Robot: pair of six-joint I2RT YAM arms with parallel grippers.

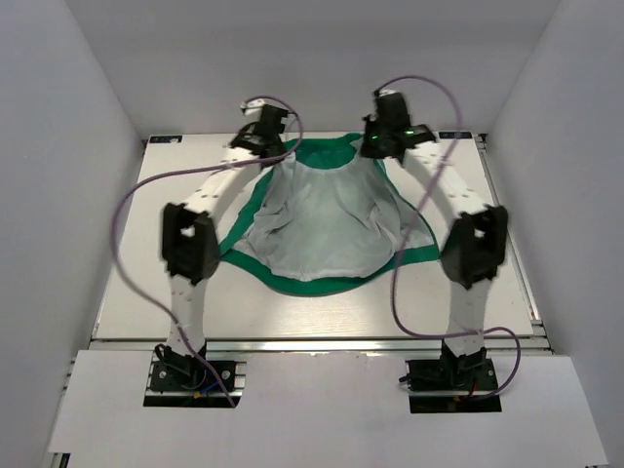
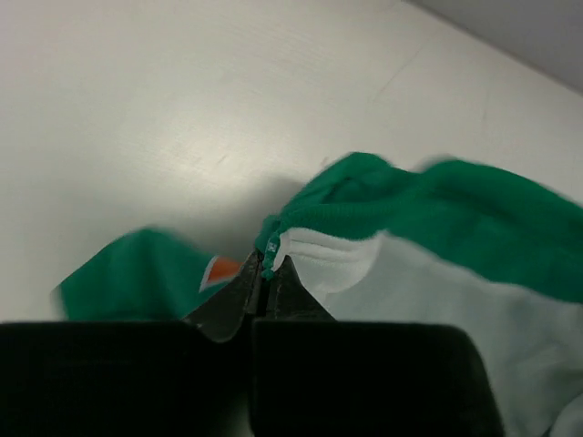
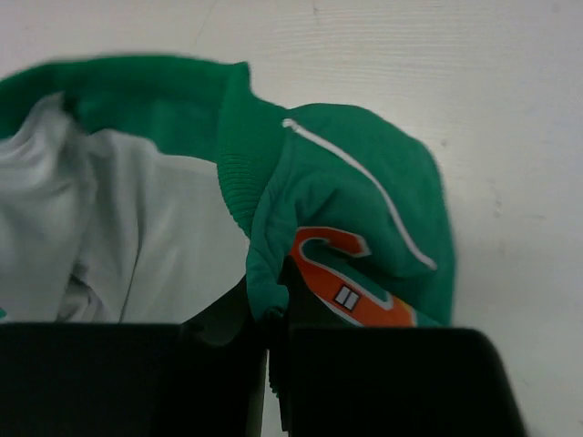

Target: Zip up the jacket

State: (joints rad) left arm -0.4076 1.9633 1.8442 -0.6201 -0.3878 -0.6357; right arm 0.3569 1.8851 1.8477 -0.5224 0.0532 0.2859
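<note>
The green jacket (image 1: 322,229) lies spread open on the table, its light grey lining facing up, with both far corners lifted. My left gripper (image 1: 261,136) is shut on the jacket's front edge at the far left; in the left wrist view the green edge (image 2: 270,246) is pinched between the black fingertips (image 2: 266,273). My right gripper (image 1: 387,136) is shut on the other front edge at the far right. The right wrist view shows green fabric (image 3: 269,273) clamped in the gripper (image 3: 273,305), beside the orange patch (image 3: 342,278) and white piping (image 3: 364,177).
The white table (image 1: 292,312) is enclosed by grey walls on the left, right and back. Both arms arch over the jacket's sides, with purple cables (image 1: 122,210) looping beside them. The table's near edge (image 1: 312,343) runs in front of the arm bases.
</note>
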